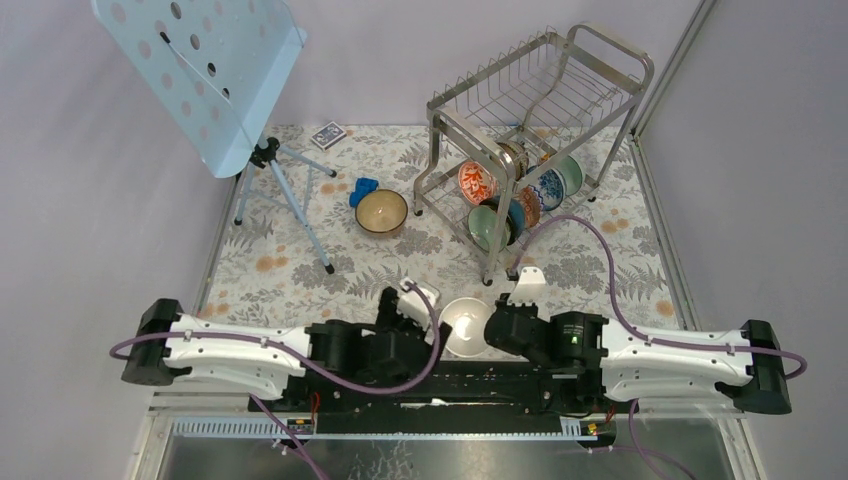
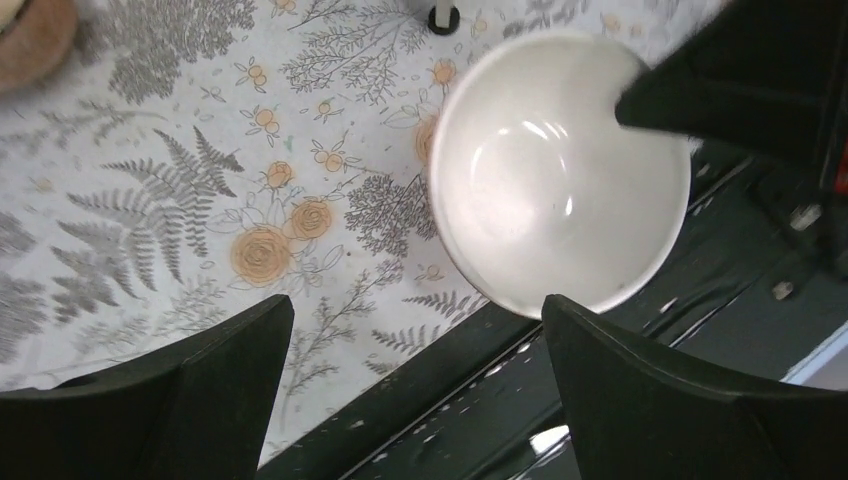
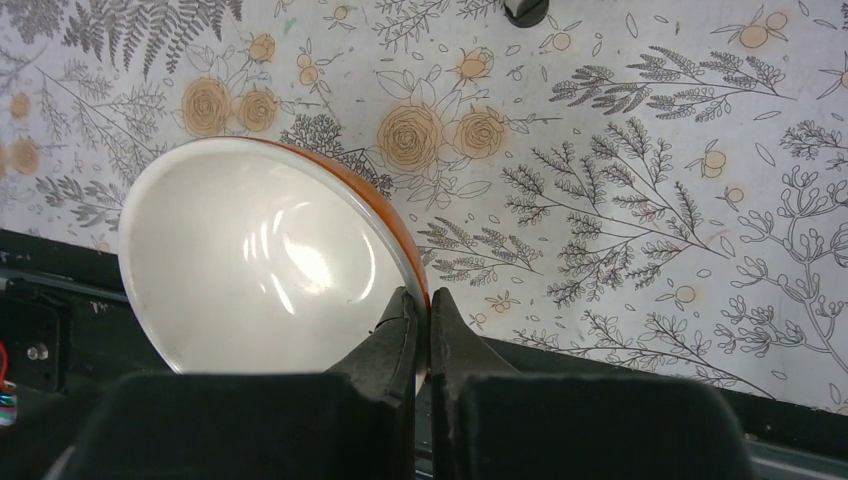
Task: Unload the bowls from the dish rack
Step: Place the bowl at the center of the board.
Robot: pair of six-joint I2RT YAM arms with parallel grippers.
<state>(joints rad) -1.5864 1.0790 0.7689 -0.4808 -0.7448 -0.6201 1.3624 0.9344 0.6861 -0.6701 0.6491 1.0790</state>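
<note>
At inspection, the dish rack (image 1: 540,140) stood at the far right of the desk (image 1: 300,270), with several bowls (image 1: 505,200) on edge and packed close in its lower tier. Its upper tier appeared bare. A tan-lined bowl (image 1: 381,211) sat upright on the desk just left of the rack. The bowl in hand, white inside and orange outside (image 3: 250,270), was well to the near side of the rack, just inside the desk's near edge, by the dark base rail (image 2: 700,290). The right jaws were clamped on its rim, one finger inside and one outside, with no other support visible. I could not tell whether its foot rested on anything. The left jaws stood wide apart and held nothing, just beside the same bowl on the side away from the rack. In my judgement the chief hazard was the placement: released there, the bowl could tip over the desk edge onto the rail. A pinch on a glazed rim could also slip if the arm swung. A stray move of the left jaws could knock the bowl. The right arm's purple cable (image 1: 590,240) looped close to the rack's front leg and might snag on the next reach.
</note>
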